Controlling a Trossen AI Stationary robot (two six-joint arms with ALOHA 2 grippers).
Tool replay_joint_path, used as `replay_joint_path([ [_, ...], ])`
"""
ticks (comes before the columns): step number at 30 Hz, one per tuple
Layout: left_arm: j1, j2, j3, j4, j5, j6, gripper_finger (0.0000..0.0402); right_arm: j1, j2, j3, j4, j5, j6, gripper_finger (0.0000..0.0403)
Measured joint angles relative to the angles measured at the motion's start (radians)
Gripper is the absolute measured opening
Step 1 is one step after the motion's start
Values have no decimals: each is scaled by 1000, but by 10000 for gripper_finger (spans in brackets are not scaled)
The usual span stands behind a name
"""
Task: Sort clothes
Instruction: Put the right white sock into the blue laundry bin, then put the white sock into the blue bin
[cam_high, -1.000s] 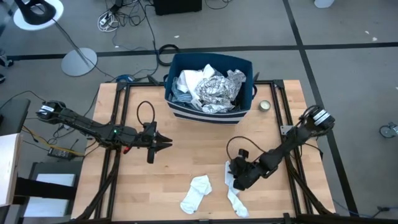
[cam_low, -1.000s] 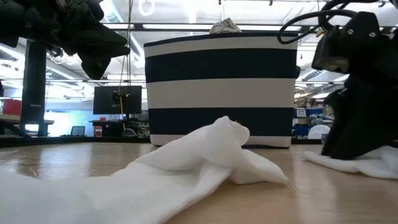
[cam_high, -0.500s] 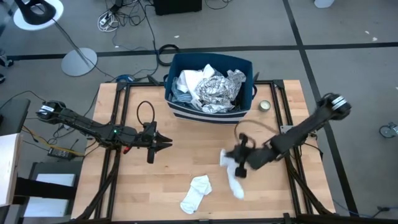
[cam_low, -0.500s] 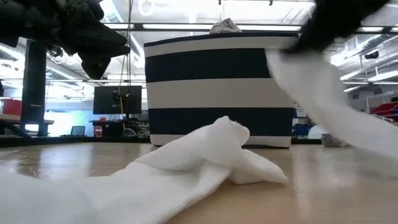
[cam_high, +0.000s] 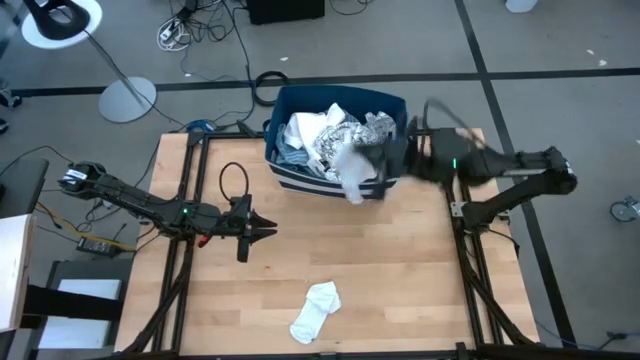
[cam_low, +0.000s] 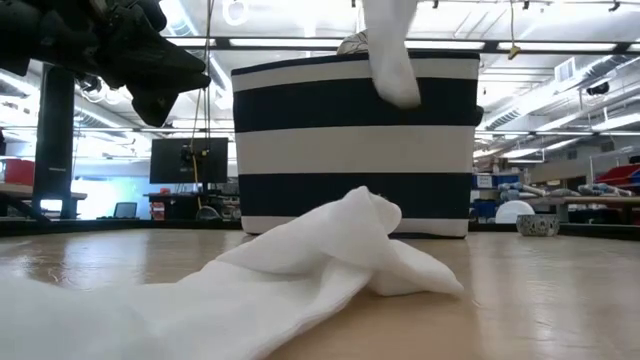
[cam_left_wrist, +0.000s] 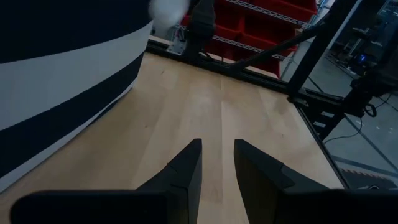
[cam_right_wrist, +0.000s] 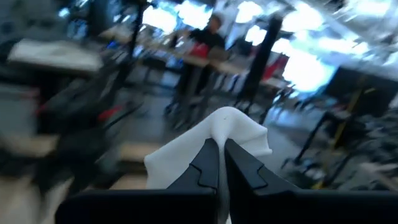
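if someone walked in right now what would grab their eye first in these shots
The right gripper, shut on a white sock that dangles over the front edge of the striped bin at the table's far side. Next, the bin itself, heaped with white and patterned clothes. Then a second white sock crumpled alone on the table's near side, with the left gripper hovering idle at the left.

My right gripper (cam_high: 385, 168) has swung up from the table's near side to the striped bin (cam_high: 400, 160), carrying the white sock (cam_high: 352, 170) off the wood; it now dangles at the bin's front rim.
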Motion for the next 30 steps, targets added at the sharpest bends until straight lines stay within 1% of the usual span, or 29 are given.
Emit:
replay_joint_path([
  [4, 0, 0, 0, 0, -18, 17, 99, -171, 111, 209, 2, -107, -37, 5],
  [7, 0, 0, 0, 0, -25, 28, 99, -274, 209, 347, 0, -179, -36, 6],
  [11, 0, 0, 0, -1, -26, 28, 99, -369, 339, 497, 0, -267, -27, 6],
  [13, 0, 0, 0, -1, -26, 28, 99, -398, 395, 542, -4, -278, -7, 7],
  [15, 0, 0, 0, -2, -26, 28, 99, -418, 436, 563, -26, -276, 59, 9],
  [17, 0, 0, 0, -2, -26, 28, 99, -436, 465, 568, -88, -273, 126, 15],
  [22, 0, 0, 0, -6, -26, 28, 99, -487, 512, 568, -408, -274, 246, 53],
  [25, 0, 0, 0, -11, -26, 28, 99, -515, 515, 567, -557, -315, 308, 86],
  [28, 0, 0, 0, -11, -26, 28, 99, -528, 493, 567, -609, -355, 338, 120],
  [30, 0, 0, 0, -8, -27, 28, 99, -529, 465, 567, -611, -374, 348, 142],
])
